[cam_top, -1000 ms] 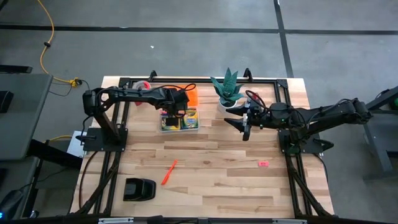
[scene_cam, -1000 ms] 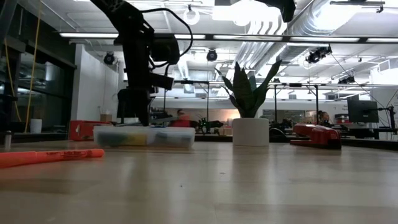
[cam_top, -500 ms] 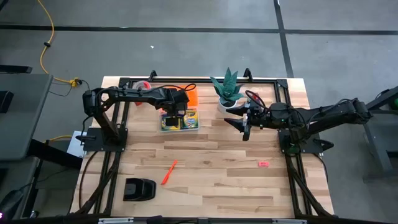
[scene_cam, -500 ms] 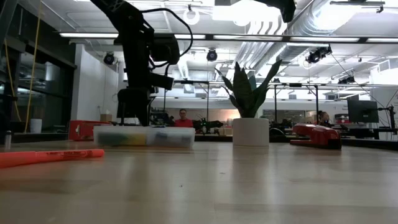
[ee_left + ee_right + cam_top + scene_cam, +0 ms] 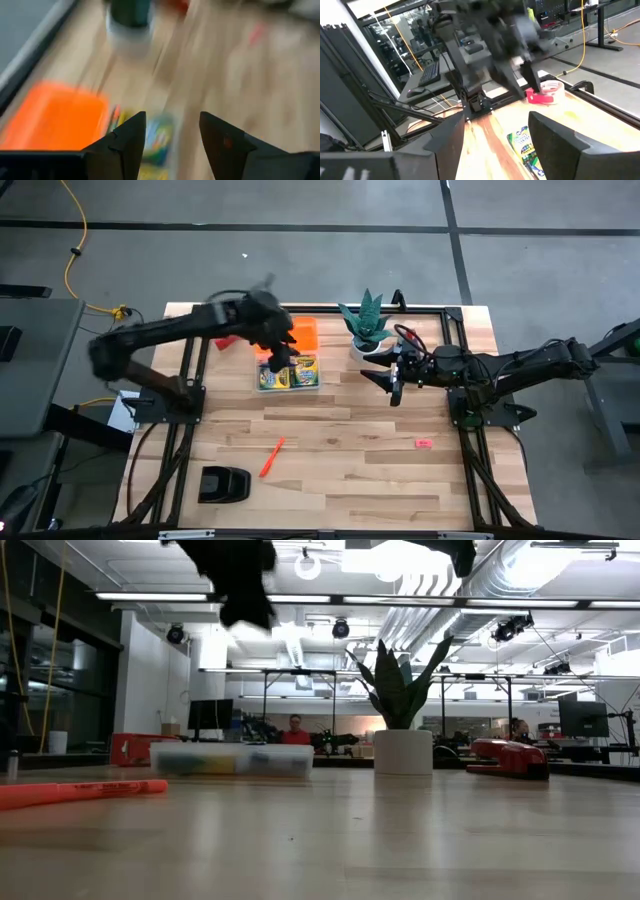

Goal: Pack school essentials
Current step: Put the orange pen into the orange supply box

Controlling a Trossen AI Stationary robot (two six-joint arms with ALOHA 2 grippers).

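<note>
Hovering Over the Crayon Boxes

We see the left pincer [image 5: 281, 361] open and empty, raised above the crayon boxes [image 5: 289, 373] on the counter [image 5: 350, 470]. Our right pincer [image 5: 396, 381] waits open, empty, well apart; an orange-red stick [image 5: 271, 458] lies nearer us.

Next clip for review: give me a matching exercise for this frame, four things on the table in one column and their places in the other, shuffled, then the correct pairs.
Things:
1. clear tray
2. orange marker
3. pink eraser
4. black object

Places (high view):
A. near corner of the table on the left arm's side
B. alone on the wood in front of the right arm's base
C. far part of the table, below the left tool
D. table's middle, lying slanted

Pairs: 1-C, 2-D, 3-B, 4-A
</note>
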